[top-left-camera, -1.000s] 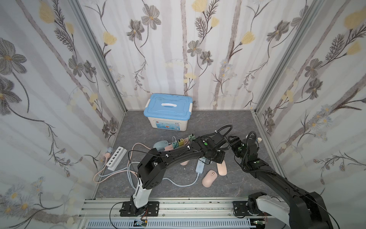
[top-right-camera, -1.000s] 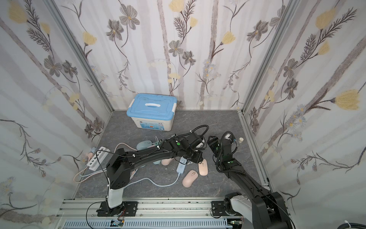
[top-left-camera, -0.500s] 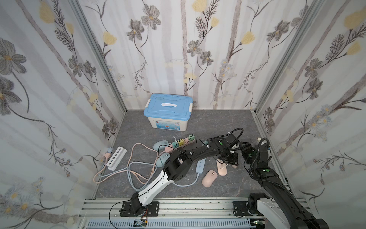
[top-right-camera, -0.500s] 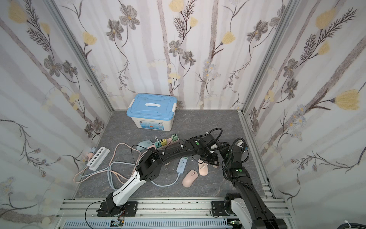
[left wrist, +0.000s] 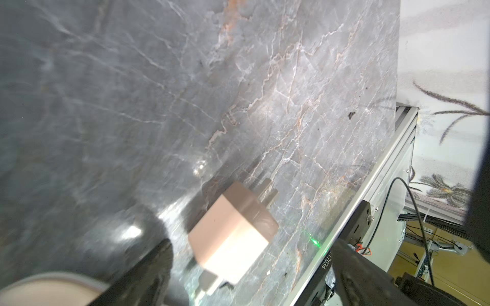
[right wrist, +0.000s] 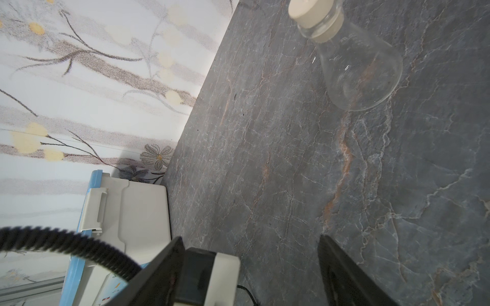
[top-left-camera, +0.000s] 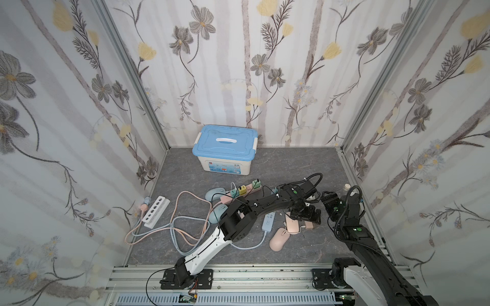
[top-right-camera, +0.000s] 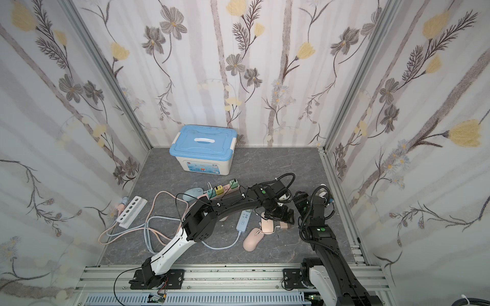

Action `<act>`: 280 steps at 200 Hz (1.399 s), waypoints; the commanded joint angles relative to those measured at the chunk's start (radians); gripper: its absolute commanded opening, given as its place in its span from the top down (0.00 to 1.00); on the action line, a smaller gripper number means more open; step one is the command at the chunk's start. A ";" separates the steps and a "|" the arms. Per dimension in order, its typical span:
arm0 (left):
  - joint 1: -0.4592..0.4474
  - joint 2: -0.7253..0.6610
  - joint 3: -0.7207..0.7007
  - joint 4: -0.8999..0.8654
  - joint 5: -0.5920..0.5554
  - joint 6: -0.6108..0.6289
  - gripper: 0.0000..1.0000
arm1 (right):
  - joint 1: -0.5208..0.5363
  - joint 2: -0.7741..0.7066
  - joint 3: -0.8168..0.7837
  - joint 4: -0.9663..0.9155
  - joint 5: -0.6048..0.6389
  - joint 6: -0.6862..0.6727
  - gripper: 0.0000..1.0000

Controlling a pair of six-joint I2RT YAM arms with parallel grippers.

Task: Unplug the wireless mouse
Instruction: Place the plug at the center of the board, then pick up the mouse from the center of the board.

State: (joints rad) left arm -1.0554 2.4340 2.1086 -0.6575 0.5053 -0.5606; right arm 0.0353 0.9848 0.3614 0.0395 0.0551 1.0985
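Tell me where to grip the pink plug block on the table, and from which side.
Take the pink plug block across its flat side faces, coming down from above: it lies flat on the table, and metal prongs stick out sideways at one end, best left clear.

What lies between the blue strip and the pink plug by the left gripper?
A pink mouse lies between the blue strip and the plug; both top views show it.
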 commanded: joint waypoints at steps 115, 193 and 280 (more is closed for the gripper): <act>0.051 -0.647 -0.614 0.157 -0.351 0.046 0.08 | 0.072 0.189 0.017 0.148 -0.141 -0.113 0.25; 0.067 -0.800 -0.906 0.115 -0.631 0.032 0.21 | 0.227 0.277 0.056 0.154 -0.096 -0.174 0.27; 0.176 -0.688 -0.849 0.036 -0.637 0.147 0.05 | 0.252 0.311 0.062 0.164 -0.090 -0.172 0.28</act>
State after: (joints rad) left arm -0.8906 1.6997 1.2098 -0.6056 -0.1291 -0.4709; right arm 0.2863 1.2945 0.4175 0.1516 -0.0563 0.9253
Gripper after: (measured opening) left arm 0.953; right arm 0.724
